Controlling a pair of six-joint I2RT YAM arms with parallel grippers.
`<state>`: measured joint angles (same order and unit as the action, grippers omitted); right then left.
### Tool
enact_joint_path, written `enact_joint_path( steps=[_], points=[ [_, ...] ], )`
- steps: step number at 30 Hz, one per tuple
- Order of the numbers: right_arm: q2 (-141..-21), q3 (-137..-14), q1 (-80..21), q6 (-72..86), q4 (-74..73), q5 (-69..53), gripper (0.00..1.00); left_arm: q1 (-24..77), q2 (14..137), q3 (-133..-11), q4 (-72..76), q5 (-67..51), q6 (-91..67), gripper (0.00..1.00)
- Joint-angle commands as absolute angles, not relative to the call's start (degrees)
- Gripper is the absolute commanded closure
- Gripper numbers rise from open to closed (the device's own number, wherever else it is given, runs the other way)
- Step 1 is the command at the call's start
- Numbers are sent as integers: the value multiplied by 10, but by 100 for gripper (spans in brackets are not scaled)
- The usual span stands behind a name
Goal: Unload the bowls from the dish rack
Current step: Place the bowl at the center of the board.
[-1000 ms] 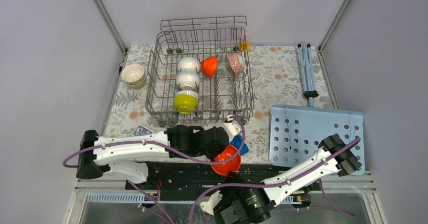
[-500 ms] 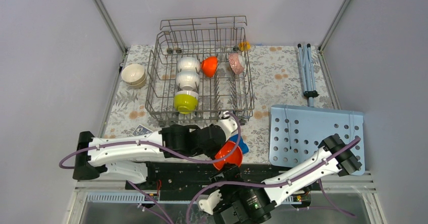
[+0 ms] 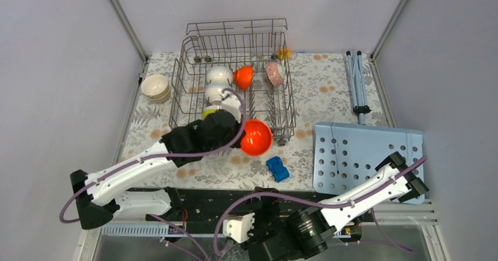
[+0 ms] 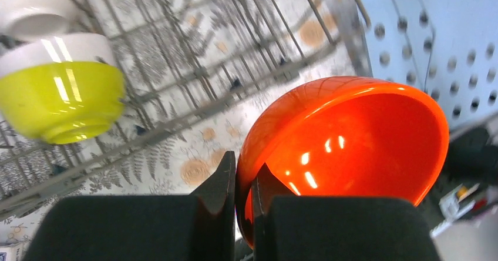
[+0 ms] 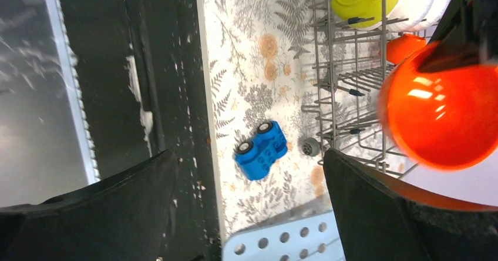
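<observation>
My left gripper (image 4: pixel 244 170) was clamped on the wall of a bright orange bowl (image 3: pixel 256 137), one finger inside the rim and one outside, with the jaws nearly together and only the thin wall between them. The bowl hung tilted on its side at the front right corner of the dish rack (image 3: pixel 236 30), its glossy hollow turned away from the rack, and in the overhead view it lay across the rack's front rail. Whether it touched the wire could not be told. Inside the rack, two white bowls (image 3: pixel 218 74) stood one behind the other in the left row. A yellow-green bowl (image 4: pixel 59 96) sat in front of them, largely hidden from above by my left arm. A smaller orange bowl (image 3: pixel 244 77) and a patterned bowl (image 3: pixel 274 73) stood farther back and to the right. Outside the rack, stacked cream bowls (image 3: pixel 155 86) rested on the flowered cloth (image 3: pixel 329 96) just beside its left wall. My right gripper (image 5: pixel 248 155) hung at the near edge of the table, its fingers spread wide with nothing between them, in front of a blue toy car (image 3: pixel 277 169) that lay near a light-blue perforated board (image 3: pixel 364 155).
</observation>
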<state>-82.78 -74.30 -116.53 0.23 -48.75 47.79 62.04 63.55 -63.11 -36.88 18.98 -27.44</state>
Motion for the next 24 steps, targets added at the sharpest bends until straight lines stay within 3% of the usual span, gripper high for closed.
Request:
enact_joint_path(
  steps=[1, 5, 9, 15, 18, 24],
  points=[
    [-776, -779, -1157, 67, -446, 507, 0, 557, 593, -654, -297, 190, -321, 100],
    [-754, -813, -1096, 101, -420, 525, 0, 518, 578, -661, -303, 231, -350, 100],
    [-688, -816, -999, 112, -301, 507, 0, 495, 552, -664, -314, 269, -377, 100],
    [-574, -742, -868, 200, -172, 481, 1, 493, 522, -658, -366, 267, -437, 100],
    [-564, -737, -820, 232, -189, 470, 6, 493, 509, -647, -400, 242, -475, 100],
    [-615, -782, -664, 276, -252, 306, 11, 493, 487, -625, -442, 212, -532, 100]
  ],
)
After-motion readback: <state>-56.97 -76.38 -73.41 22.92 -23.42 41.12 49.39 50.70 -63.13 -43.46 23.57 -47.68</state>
